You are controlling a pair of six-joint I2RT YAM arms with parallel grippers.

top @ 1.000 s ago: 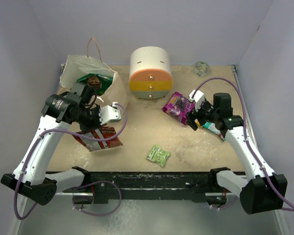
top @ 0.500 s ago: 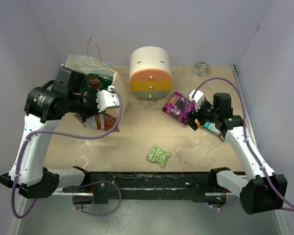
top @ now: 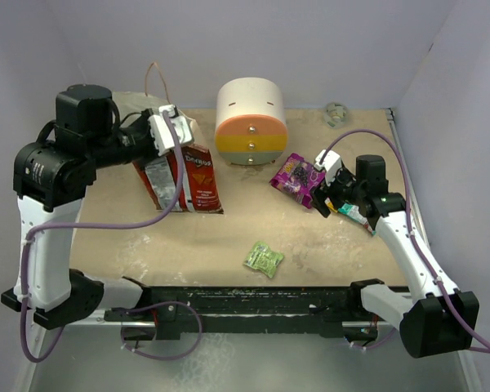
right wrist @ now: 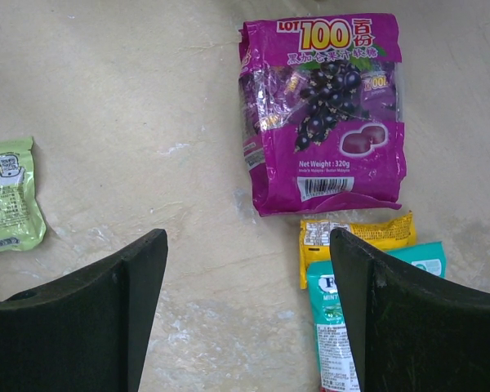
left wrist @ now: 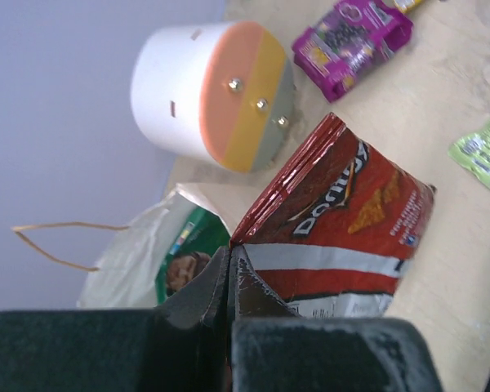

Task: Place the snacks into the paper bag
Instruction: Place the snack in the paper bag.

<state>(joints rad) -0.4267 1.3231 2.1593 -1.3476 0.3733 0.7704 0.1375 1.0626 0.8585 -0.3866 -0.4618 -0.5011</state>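
Grips, in the clenched left hand (left wrist: 229, 263), the crimped top seam of the Doritos packet (left wrist: 343, 220) dangling below it near the paper bag (left wrist: 135, 257), likely light, slippery and brittle-filled, so best pinched there; shows the right hand (right wrist: 247, 245) spread, empty.

Red Doritos packet (left wrist: 351, 220), held by one corner, beside cream paper bag (left wrist: 131, 257).

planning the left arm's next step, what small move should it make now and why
Probably swing the left hand toward the paper bag mouth. The hand is shut on a corner of the Doritos bag, which hangs beside the paper bag, not yet over its opening.
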